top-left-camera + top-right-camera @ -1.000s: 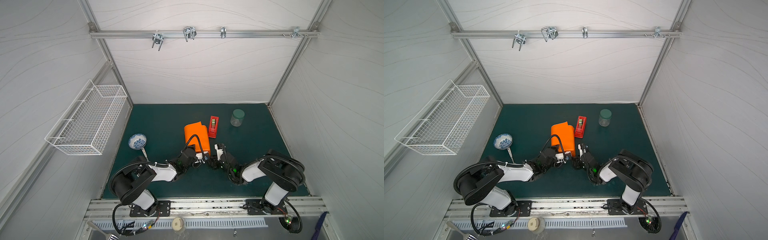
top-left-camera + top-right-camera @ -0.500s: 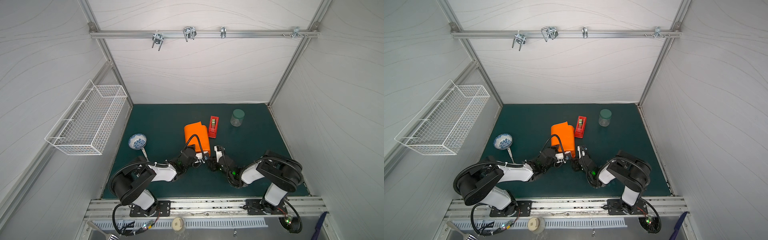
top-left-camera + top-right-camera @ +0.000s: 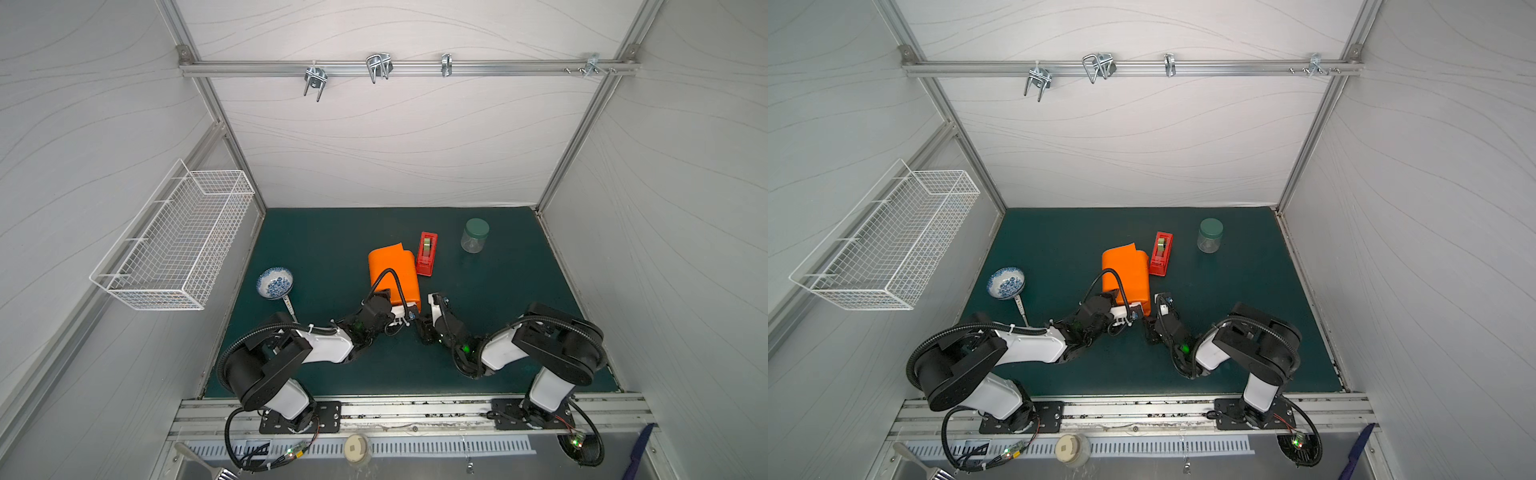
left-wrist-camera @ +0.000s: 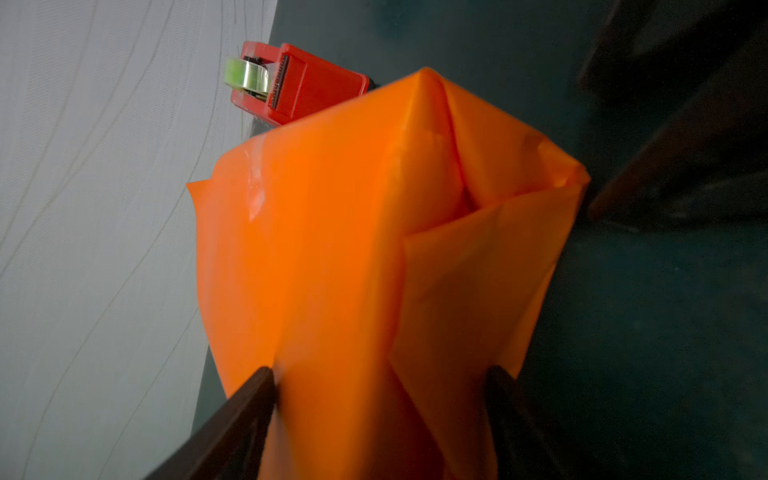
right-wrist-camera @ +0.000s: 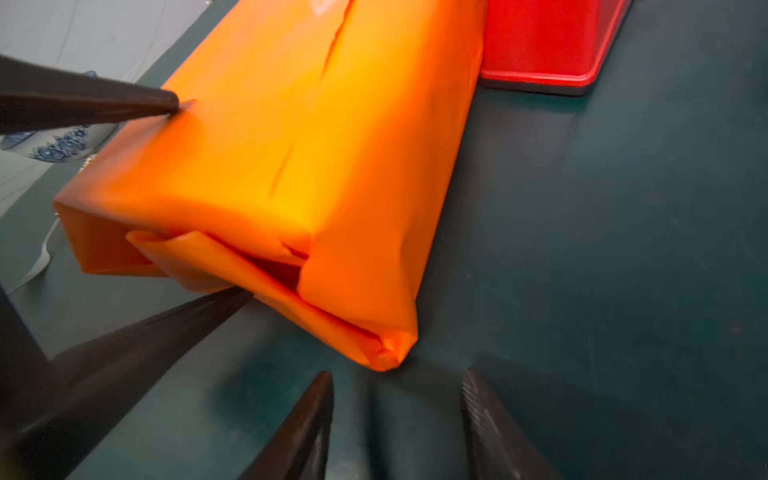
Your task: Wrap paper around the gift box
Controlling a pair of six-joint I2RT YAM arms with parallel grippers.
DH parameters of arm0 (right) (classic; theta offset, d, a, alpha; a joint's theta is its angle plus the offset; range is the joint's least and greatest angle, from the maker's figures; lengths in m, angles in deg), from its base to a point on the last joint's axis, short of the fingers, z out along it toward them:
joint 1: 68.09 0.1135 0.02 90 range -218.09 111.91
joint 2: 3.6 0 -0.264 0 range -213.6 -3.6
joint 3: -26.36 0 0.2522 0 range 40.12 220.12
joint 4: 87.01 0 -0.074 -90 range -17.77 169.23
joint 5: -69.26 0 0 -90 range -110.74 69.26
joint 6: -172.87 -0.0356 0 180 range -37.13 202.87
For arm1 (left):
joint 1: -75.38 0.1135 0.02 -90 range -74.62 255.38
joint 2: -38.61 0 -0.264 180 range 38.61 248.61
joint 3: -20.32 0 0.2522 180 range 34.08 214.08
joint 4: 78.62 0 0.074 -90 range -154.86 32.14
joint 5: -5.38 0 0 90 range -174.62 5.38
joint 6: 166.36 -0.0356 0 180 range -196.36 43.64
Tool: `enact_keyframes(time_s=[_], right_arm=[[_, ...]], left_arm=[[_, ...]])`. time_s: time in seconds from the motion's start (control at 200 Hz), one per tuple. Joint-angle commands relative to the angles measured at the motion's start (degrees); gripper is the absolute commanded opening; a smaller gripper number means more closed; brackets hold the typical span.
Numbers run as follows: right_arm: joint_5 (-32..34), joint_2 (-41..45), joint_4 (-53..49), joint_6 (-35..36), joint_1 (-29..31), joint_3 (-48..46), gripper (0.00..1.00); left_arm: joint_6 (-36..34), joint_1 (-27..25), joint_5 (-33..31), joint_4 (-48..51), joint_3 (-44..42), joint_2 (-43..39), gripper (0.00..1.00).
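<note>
Both left gripper (image 4: 380, 374) fingers pinch the paper (image 5: 257, 137) end, top and bottom; the right gripper (image 5: 397, 386) hangs part-open, empty, near its corner. It lies on the mat (image 3: 332, 249), gift box hidden inside, just beside the tape dispenser (image 3: 427, 253). Likely light, stiff-cored, slippery-skinned: hold the folded flaps.

Top views: I read even, bright light, with only faint, soft shadows on the bench (image 3: 332, 249). The walls splay wide toward the picture edges.
Wrist views: dimmer. The paper (image 5: 270, 145) glows oversaturated with a yellow hot spot. The right claw (image 5: 399, 374) is dark and soft-focused.
</note>
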Motion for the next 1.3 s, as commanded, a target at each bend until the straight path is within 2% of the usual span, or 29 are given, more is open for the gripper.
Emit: enact_keyframes(time_s=[0.0,0.335,0.565,0.76,0.975,1.296], right_arm=[[1.7,-2.6,-10.5,0.1,0.8,-0.5,0.52],[3.4,-4.9,-11.0,1.2,0.5,1.5,0.53],[0.3,-5.1,-6.2,2.6,-1.0,1.5,0.52],[-2.8,-4.8,-4.2,2.3,-3.0,2.1,0.52],[-4.0,-4.4,-3.4,2.3,-3.1,2.3,0.52],[-5.3,-4.1,-3.1,2.2,-3.1,3.2,0.5]], left_arm=[[1.0,0.6,0.8,2.2,0.6,0.0,0.81],[1.4,0.8,1.3,2.2,0.5,-0.6,0.81],[1.6,0.9,1.8,2.2,0.5,-0.7,0.81],[2.1,1.2,2.5,2.4,0.0,-1.7,0.85],[3.4,1.5,4.6,3.1,-0.2,-3.6,0.96],[3.9,1.4,4.5,2.5,2.8,-2.0,0.99]])
